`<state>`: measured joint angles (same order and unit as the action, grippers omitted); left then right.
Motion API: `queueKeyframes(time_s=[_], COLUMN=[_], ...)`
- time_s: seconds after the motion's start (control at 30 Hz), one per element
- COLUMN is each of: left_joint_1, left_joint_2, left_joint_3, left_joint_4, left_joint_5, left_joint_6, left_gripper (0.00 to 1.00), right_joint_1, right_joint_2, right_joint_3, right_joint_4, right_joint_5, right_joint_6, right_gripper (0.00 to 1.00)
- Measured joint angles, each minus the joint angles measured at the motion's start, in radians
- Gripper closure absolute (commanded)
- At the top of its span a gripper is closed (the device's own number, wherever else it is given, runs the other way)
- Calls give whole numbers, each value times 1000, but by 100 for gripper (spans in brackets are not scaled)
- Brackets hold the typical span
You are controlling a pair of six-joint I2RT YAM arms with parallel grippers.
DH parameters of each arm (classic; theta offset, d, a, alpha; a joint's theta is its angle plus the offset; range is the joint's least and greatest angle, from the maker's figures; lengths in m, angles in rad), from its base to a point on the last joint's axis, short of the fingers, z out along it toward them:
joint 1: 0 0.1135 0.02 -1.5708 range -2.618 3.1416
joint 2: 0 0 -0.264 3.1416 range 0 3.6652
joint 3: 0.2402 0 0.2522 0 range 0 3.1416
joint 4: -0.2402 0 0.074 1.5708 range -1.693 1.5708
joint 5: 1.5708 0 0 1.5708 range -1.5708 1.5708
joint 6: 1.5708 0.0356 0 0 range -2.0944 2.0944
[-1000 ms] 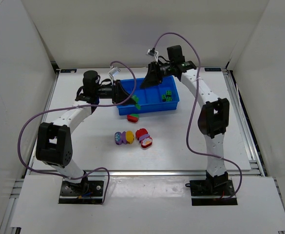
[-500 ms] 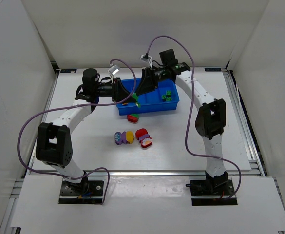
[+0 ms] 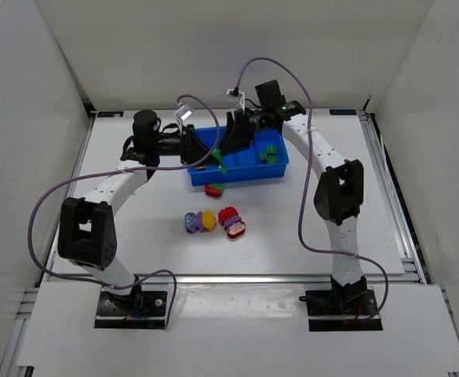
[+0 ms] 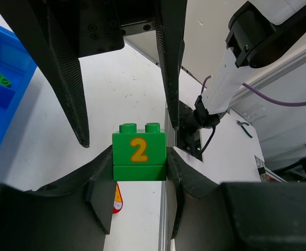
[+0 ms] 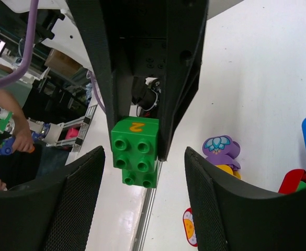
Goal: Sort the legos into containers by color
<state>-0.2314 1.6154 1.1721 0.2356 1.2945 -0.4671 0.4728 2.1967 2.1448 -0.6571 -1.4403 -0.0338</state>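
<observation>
A green lego with a yellow "2" (image 4: 139,151) hangs in the air, and my left gripper (image 4: 140,163) is shut on its two sides. In the top view this lego (image 3: 220,166) is over the left front corner of the blue tray (image 3: 278,166), whose compartments are the containers. My right gripper (image 5: 145,206) faces it studs-on (image 5: 135,150), open, one finger on either side with a gap to each. Three green legos (image 3: 271,154) lie in the tray's right compartment. Loose on the table are a red-and-green lego (image 3: 213,188), a purple one (image 3: 191,223), a yellow one (image 3: 206,221) and a red-and-pink pair (image 3: 231,221).
The two arms meet nose to nose over the tray's left end, the right gripper (image 3: 227,146) just behind the left gripper (image 3: 213,160). White walls close the table on three sides. Purple cables loop above both arms.
My right gripper has swung left and come up to the green lego within the first half second, its jaws narrowing a little. Since then it has moved only slightly. The left gripper has kept still.
</observation>
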Motion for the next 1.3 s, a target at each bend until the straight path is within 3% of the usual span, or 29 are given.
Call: queueKeyframes(time_s=[0.4, 0.97, 1.07, 1.17, 1.3], left_joint_1=[0, 0, 0, 0, 0], left_joint_2=[0, 0, 0, 0, 0], left_joint_3=[0, 2, 2, 2, 5], left_joint_4=[-6, -45, -50, -50, -55], left_joint_5=[0, 4, 3, 0, 0], left_joint_6=[5, 19, 23, 26, 31], left_gripper=[78, 78, 77, 77, 77], right_joint_1=[10, 17, 19, 28, 35], right_joint_2=[-11, -11, -11, -11, -11], right_joint_3=[0, 0, 0, 0, 0], right_joint_4=[-6, -49, -52, -58, -71], right_joint_5=[-10, -2, 0, 6, 18], right_joint_6=[-15, -54, -56, -60, -68], right_gripper=[47, 46, 39, 39, 44])
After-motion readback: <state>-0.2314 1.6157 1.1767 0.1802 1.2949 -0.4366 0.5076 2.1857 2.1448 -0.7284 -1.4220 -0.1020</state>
